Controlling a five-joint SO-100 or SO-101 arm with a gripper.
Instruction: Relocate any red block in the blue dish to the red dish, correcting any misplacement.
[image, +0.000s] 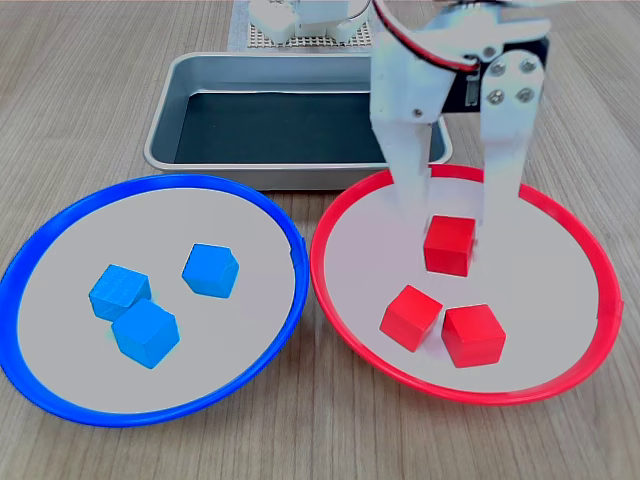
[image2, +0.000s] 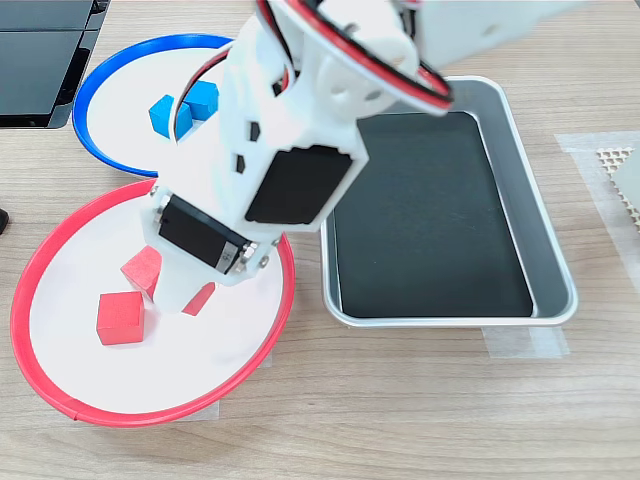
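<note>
Gripper holding a red cube just above the red-rimmed dish

On the pale wooden counter (image: 80, 120), the round shallow red-rimmed dish (image: 330, 300) holds two small matte red cubes; the round blue-rimmed dish (image: 40, 300), at its nine o'clock in the first exterior view, holds only blue cubes (image: 210, 270). The white gripper (image: 455, 215) is closed on a third red block (image: 448, 244) at the dish's twelve o'clock. It looks light, rigid and unbreakable: best pinched across two flat opposite faces.

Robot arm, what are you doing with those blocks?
The claw is closed over the red dish, its fingers either side of a red block held there. Two more red blocks lie nearby. The blue dish holds only three blue blocks, and the metal tray is empty.
</note>
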